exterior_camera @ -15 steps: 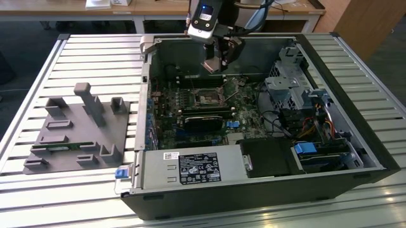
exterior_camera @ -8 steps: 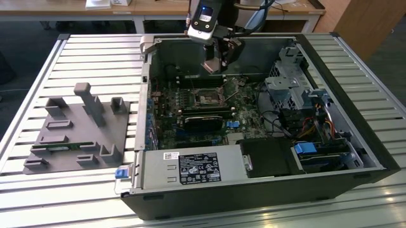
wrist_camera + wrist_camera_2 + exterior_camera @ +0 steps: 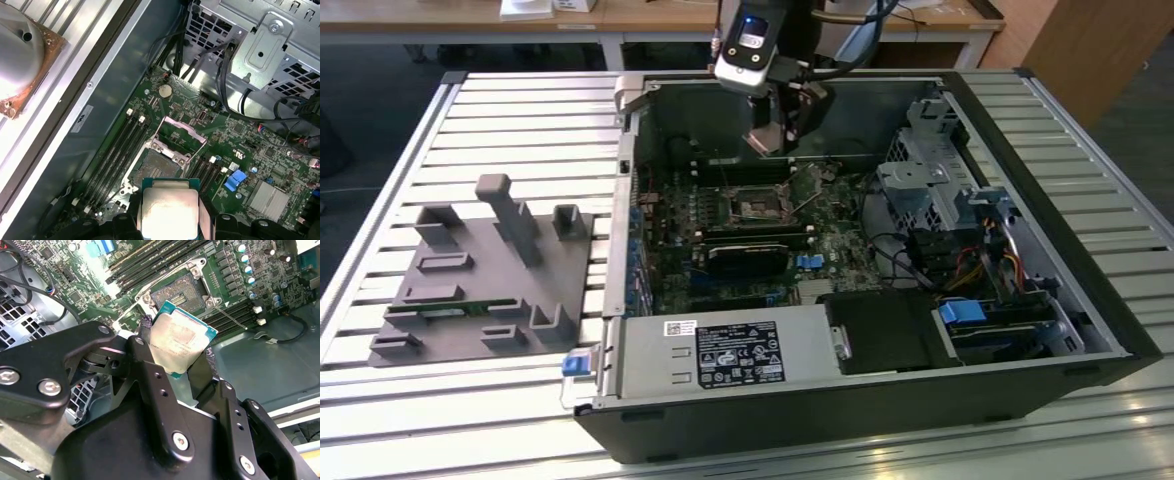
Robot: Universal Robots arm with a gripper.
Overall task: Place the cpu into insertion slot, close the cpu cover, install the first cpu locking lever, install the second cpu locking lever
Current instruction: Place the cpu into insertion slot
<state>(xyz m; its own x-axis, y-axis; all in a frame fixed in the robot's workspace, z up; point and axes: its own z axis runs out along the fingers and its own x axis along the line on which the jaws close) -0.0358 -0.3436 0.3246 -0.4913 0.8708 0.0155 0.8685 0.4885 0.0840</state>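
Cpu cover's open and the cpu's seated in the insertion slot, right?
Not quite. The cpu isn't seated: the fingers hold it above the board, and the insertion slot lies bare, as the first wrist view shows. The cpu cover is open, as you said.

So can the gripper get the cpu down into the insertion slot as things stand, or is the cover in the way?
Probably yes. The gripper holds the cpu above the board, near the insertion slot. The cpu cover is swung up and open, and nothing lies on the bare pin grid.
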